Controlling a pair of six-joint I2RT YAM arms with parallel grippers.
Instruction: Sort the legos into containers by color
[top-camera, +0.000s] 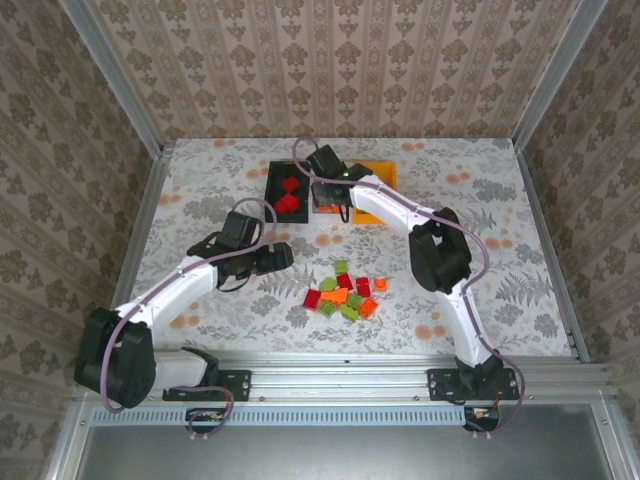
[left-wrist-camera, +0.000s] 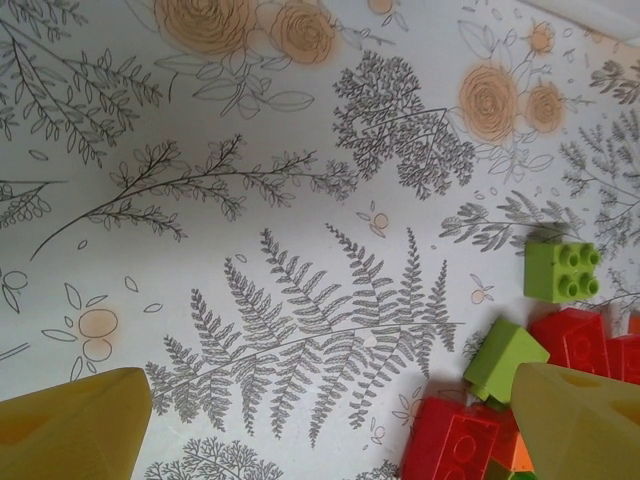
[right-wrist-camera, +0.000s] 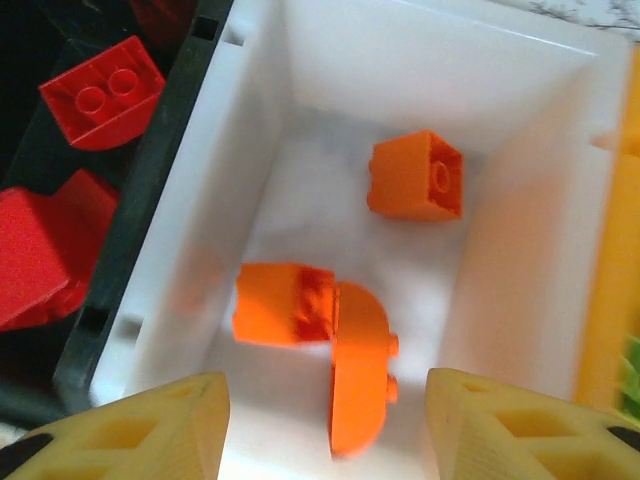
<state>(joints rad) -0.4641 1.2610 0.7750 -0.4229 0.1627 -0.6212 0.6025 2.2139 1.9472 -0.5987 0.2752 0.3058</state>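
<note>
Right end effector (right-wrist-camera: 335, 425) open, gripping nothing, over white bin (right-wrist-camera: 300, 70); three orange legos (right-wrist-camera: 415, 175) lay inside. Black bin (right-wrist-camera: 150, 190) at its 9 o'clock held red legos (right-wrist-camera: 100, 90); yellow bin (top-camera: 382, 176) at 3 o'clock. Left end effector (left-wrist-camera: 325, 430) open, empty, over counter (left-wrist-camera: 250, 200); loose pile (top-camera: 345, 295) at its 4 o'clock.

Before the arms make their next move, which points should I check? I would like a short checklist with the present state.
1. Right gripper empty, jaws apart: ok.
2. It hangs above white bin: ok.
3. White bin holds orange bricks alone: ok.
4. Red bricks in black bin: ok.
5. Yellow bin contents: cannot tell.
6. Left gripper open, beside loose pile: ok.
</note>
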